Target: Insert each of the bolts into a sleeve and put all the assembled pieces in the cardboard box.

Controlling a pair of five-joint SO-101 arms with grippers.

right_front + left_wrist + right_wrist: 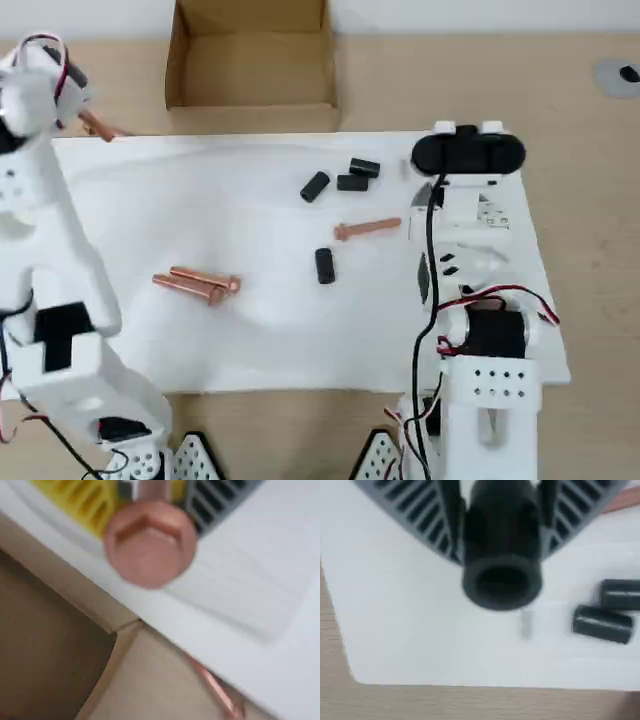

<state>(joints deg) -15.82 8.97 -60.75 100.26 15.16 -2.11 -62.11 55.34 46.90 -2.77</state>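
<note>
Firmly held, bolt [150, 542] in left fingers [85, 502], sleeve [502, 565] in right fingers [412, 520].

A white sheet [250, 330] covers part of a light wooden table [585, 200]

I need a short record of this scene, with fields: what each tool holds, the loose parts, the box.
left tool: shut on a bolt
right tool: shut on a sleeve
loose sleeves: four, on the white sheet
loose bolts: four, three on the sheet and one on the table beside the box
box: no parts seen inside
</note>
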